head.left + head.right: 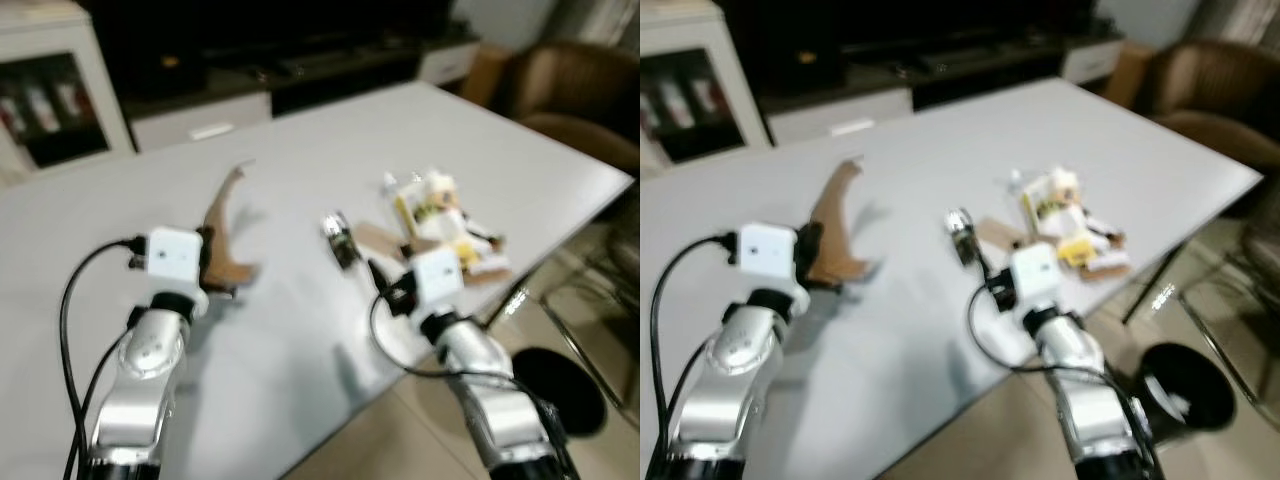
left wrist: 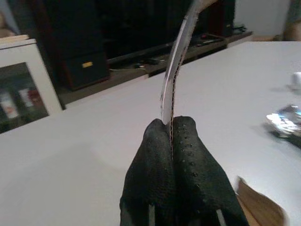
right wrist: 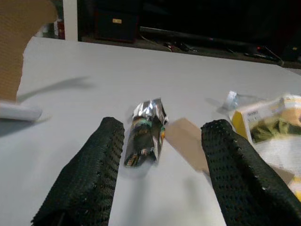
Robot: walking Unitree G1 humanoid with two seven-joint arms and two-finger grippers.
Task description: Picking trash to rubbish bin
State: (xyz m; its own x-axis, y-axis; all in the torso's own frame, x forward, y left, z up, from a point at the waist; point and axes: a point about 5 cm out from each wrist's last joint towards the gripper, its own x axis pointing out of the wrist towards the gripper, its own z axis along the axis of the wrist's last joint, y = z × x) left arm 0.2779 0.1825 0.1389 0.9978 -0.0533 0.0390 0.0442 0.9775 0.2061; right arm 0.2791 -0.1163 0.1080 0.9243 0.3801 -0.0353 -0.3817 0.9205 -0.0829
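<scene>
- Writing: I can read none. The yellow packaging (image 3: 268, 123) at the desk's right side carries dark print, too blurred to make out, and the foil wrapper (image 3: 145, 132) shows coloured print that is likewise illegible.
- Left claw (image 2: 171, 136): I see its two black fingers pressed together on a torn strip of brown cardboard (image 1: 222, 235). The strip is thin, curved, and rises above the pale grey desk (image 1: 300, 180).
- Right claw (image 3: 160, 155): its fingers stand wide apart and hold nothing. They hover well above the desk, with the foil wrapper lying between and a little beyond the fingertips (image 3: 110, 136).
- Trash: the crumpled, shiny foil wrapper lies near the desk's middle. Just beside it is a flat brown card piece (image 3: 186, 141), then a heap of yellow-and-white packets (image 1: 445, 225) near the right edge.
- Rubbish bin (image 1: 1185, 395): round, black and open-topped, it stands on the tiled floor (image 1: 370, 440) beside the desk's right corner, below the right arm.
- Surroundings: a dark low cabinet (image 1: 290, 50) runs behind the desk, with a white glass-fronted cupboard (image 1: 50, 90) at far left and a brown armchair (image 1: 570, 95) at far right.
</scene>
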